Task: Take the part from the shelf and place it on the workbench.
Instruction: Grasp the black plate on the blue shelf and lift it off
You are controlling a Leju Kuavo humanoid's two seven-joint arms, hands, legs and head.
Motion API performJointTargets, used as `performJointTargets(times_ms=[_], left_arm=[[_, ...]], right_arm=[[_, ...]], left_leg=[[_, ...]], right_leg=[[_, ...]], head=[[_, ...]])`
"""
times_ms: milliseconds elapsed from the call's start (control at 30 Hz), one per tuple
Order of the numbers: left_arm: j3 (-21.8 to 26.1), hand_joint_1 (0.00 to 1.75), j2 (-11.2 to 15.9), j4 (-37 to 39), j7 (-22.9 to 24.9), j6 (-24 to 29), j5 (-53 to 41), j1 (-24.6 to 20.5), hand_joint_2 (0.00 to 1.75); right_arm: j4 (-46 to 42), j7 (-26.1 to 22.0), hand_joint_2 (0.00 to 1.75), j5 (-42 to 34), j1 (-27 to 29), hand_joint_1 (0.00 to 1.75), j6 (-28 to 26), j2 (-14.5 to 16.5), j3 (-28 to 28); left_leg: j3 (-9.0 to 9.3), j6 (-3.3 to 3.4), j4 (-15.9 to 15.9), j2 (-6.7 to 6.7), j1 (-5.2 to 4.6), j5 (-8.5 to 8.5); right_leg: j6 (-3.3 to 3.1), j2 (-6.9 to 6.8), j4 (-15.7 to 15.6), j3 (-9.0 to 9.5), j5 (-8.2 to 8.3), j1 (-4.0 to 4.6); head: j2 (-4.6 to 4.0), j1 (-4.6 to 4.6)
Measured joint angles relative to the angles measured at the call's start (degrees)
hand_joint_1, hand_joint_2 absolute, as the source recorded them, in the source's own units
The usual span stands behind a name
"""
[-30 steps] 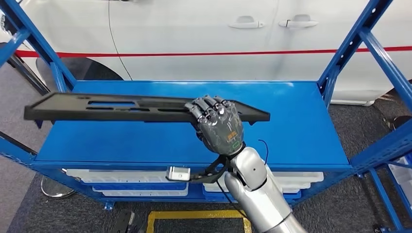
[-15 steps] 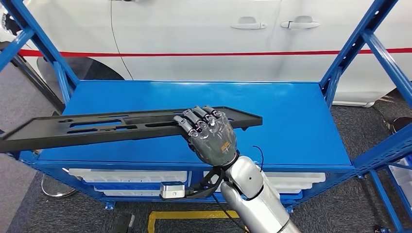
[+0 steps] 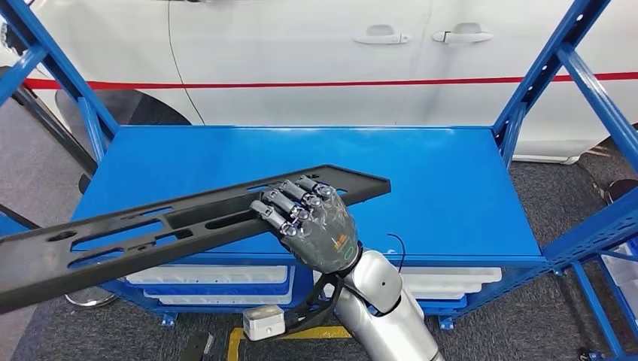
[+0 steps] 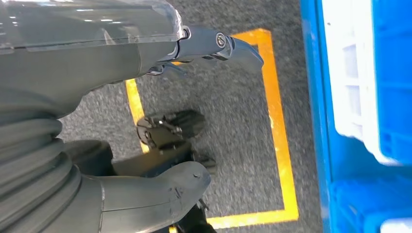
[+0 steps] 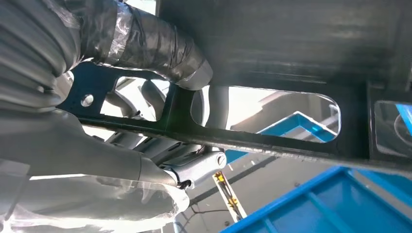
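The part (image 3: pixel 173 226) lies slanted above the front of the shelf (image 3: pixel 444 188), its far end over the shelf top, its near end out past the shelf's left front corner. The right hand (image 3: pixel 312 222) holds it near its far end, from the front. Behind the shelf stands a car (image 3: pixel 316 53). Crates (image 3: pixel 203 274) sit under the shelf top

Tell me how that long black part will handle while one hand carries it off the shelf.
The part looks stiff: it juts far past the shelf without visible sag. It is probably light for its size, being thin and full of slots. The right hand grips it near one end, so the long free end will likely lever downward and swing; it already tilts.
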Motion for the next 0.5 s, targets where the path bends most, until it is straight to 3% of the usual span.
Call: performJointTargets(times_ms=[67,133,200,267,333,500], left_arm=[[-0.1,0.00,0.0,0.0,0.0,0.1,0.1,0.1,1.75],[-0.2,0.00,0.0,0.0,0.0,0.2,0.2,0.1,1.75],[-0.3,0.00,0.0,0.0,0.1,0.2,0.5,0.0,1.75],[-0.3,0.00,0.1,0.0,0.2,0.2,0.9,0.0,1.75],[-0.3,0.00,0.1,0.0,0.4,0.2,1.2,0.1,1.75],[-0.3,0.00,0.1,0.0,0.4,0.2,1.2,0.1,1.75]], right_arm=[[-0.2,-1.9,1.75,-1.3,0.9,1.75,0.0,1.4,-2.3],[-0.5,-2.5,1.75,-2.1,1.3,1.75,0.0,2.3,-4.1],[-0.6,-3.1,1.75,-2.5,1.7,1.75,0.0,2.7,-5.4],[-0.6,-3.4,1.75,-2.6,2.3,1.75,0.0,2.7,-6.3],[-0.6,-3.5,1.75,-2.6,2.5,1.75,0.0,2.7,-6.6],[-0.6,-3.5,1.75,-2.6,2.6,1.75,0.0,2.7,-6.6]], left_leg=[[0.13,0.69,-0.4,-0.05,0.19,0.23],[0.38,1.43,-0.9,0.06,0.46,0.57],[0.41,1.83,-1.0,0.22,0.47,0.62],[0.39,1.94,-0.9,0.29,0.43,0.58],[0.39,1.96,-0.9,0.29,0.42,0.56],[0.39,1.96,-0.9,0.29,0.42,0.56]], right_leg=[[0.59,-0.04,0.1,0.08,-0.22,0.01],[1.08,-0.06,2.8,-1.06,-2.20,0.00],[1.36,-0.08,9.9,-4.38,-5.90,-0.10],[1.55,-0.09,16.0,-7.32,-8.05,-0.15],[1.60,-0.10,17.6,-8.12,-8.21,-0.17],[1.60,-0.10,17.5,-8.12,-8.14,-0.17]], head=[[0.00,0.01],[0.00,0.03],[0.00,0.05],[0.00,0.04],[0.00,0.04],[0.00,0.04]])
